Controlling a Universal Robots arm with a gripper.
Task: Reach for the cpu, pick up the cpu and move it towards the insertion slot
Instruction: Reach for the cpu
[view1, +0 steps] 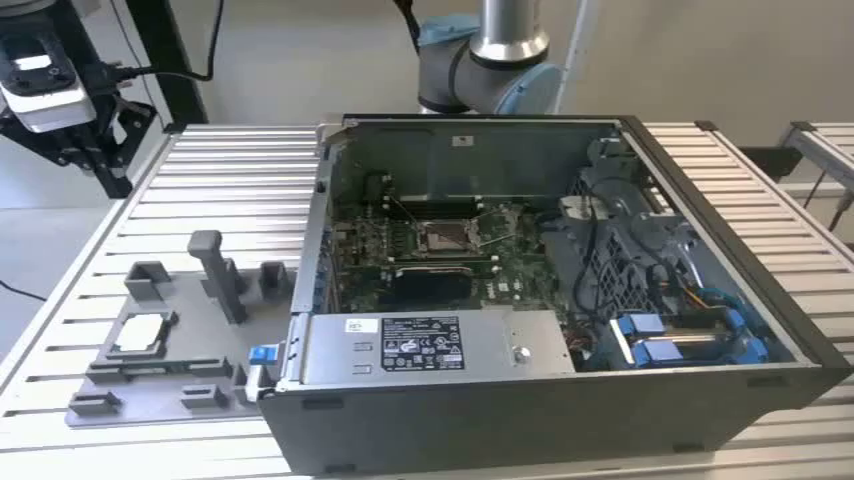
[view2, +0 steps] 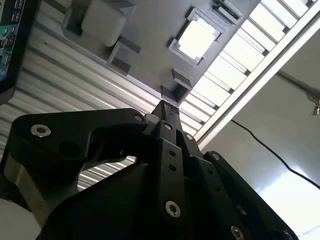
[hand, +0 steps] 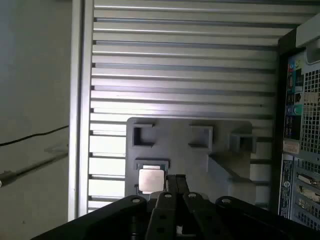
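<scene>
The cpu (view1: 143, 335) lies flat in a recess of the grey tray (view1: 200, 345) on the slatted table, at the exterior view's left. It is a small silvery square, also seen in both wrist views (view2: 198, 37) (hand: 151, 180). My gripper (view1: 107, 170) hangs well above the table's far left corner, high over the tray. Its black fingers (hand: 175, 181) meet at one tip (view2: 165, 106) with nothing between them, so it looks shut and empty. The insertion slot (view1: 445, 236), a shiny square frame with a dark centre, sits on the green board inside the open computer case.
The open computer case (view1: 561, 400) fills the table's middle and right. Grey posts (view1: 214, 270) stand up from the tray beside the cpu. The arm's base (view1: 487, 60) rises behind the case. A black cable (view2: 270, 150) runs over the floor past the table's edge.
</scene>
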